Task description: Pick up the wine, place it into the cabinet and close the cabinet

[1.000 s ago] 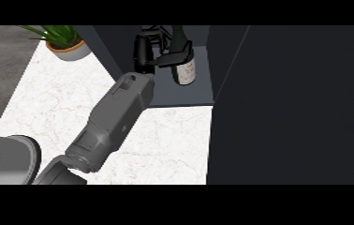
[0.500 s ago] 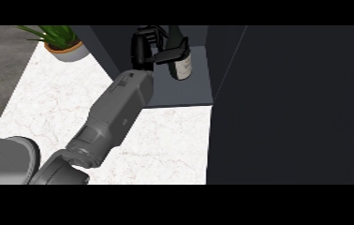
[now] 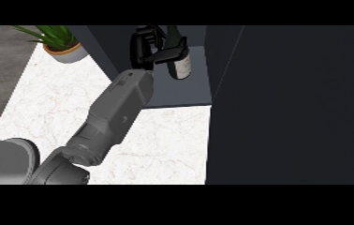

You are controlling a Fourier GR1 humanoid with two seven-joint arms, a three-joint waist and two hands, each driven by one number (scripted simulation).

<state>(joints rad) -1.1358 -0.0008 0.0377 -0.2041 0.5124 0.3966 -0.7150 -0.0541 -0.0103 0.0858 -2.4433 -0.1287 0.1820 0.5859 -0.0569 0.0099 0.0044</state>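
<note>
A dark wine bottle (image 3: 182, 67) with a pale label stands upright inside the open dark cabinet (image 3: 176, 93), at the top middle of the head view. My left hand (image 3: 145, 50) reaches in from the lower left and is shut on the bottle. The thumb lies across the bottle's shoulder, and the fingers curl at its left side. The bottle's neck runs up to the frame's top edge. My right hand is nowhere in view.
The cabinet's open dark door (image 3: 290, 102) fills the right half of the view. A potted green plant (image 3: 61, 45) stands at the top left on the white marble counter (image 3: 162, 144). My grey forearm (image 3: 114, 116) crosses the counter diagonally.
My left hand has moved slightly deeper into the cabinet, and the wine bottle has gone with it. The bottle stands a little further back than a second ago.
</note>
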